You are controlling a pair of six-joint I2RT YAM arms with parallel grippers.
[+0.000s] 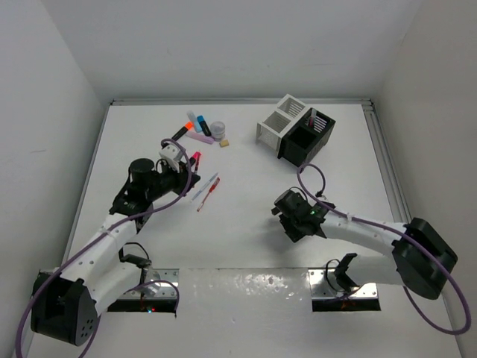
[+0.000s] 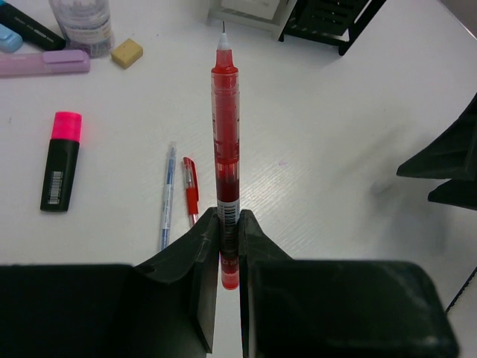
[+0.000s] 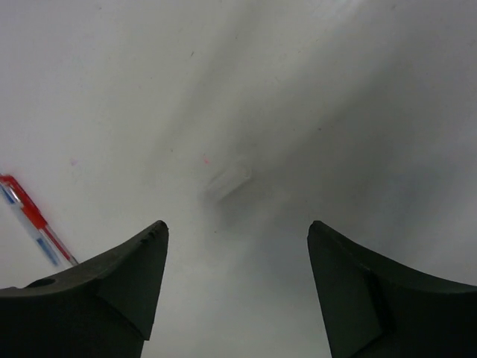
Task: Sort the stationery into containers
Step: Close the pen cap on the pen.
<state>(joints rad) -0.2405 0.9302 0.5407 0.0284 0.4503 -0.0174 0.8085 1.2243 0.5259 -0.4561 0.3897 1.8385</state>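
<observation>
Pinching a red-ink pen point(image 2: 225, 134) near its back end, my left gripper point(image 2: 229, 224) has both fingers pressed onto the barrel at a barcode label. Barrel clear, filled with red ink. Its needle tip points away from me toward the white box point(image 1: 277, 119) and black box point(image 1: 309, 138), which are joined, slotted-sided and set at the far right of the table point(image 1: 246, 246). Lying to the near right of the held pen are a short red pen point(image 2: 191, 190) and a clear pen point(image 2: 167, 195), side by side and nearly touching. A black-bodied highlighter point(image 2: 59, 160) with a pink cap lies to their left. Farther off are a lilac highlighter point(image 2: 45, 63), tan eraser point(image 2: 127, 52), clear jar point(image 2: 82, 26), orange highlighter point(image 1: 181, 133) and blue highlighter point(image 1: 197, 121). My right gripper point(image 3: 235, 231) hangs over bare table, fingers spread wide, nothing between them. Surface white with faint grain; plain white walls on three sides.
</observation>
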